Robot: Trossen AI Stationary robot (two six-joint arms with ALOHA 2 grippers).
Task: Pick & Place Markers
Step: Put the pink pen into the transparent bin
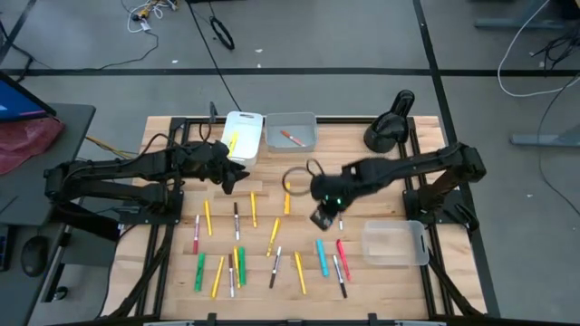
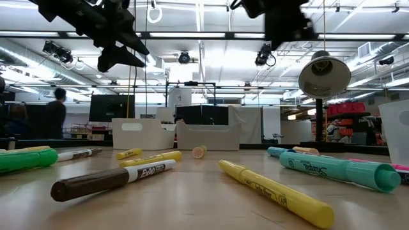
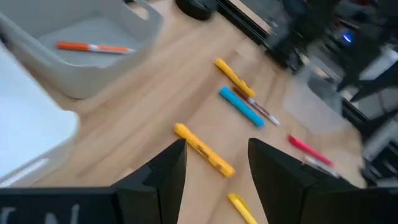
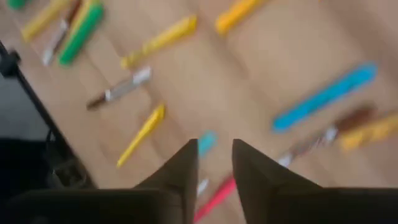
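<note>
Several markers (image 1: 272, 254) in yellow, orange, green, light blue, pink and white lie flat on the wooden table (image 1: 381, 195). The low view shows a yellow one (image 2: 275, 191) and a light blue one (image 2: 339, 169) close up. My left gripper (image 1: 232, 177) hovers open beside the white bin (image 1: 243, 136), with nothing between its fingers (image 3: 168, 168). My right gripper (image 1: 323, 217) hangs above the middle of the table, pointing down over the markers. It is open by a narrow gap (image 4: 216, 146) and holds nothing. An orange marker (image 3: 93, 46) lies in the grey bin (image 1: 292, 129).
A yellow marker (image 1: 233, 140) lies in the white bin. A clear bin (image 1: 394, 243) stands at the near right. A black lamp (image 1: 390, 127) stands at the far right. A dark frame (image 1: 163, 217) borders the table on both sides.
</note>
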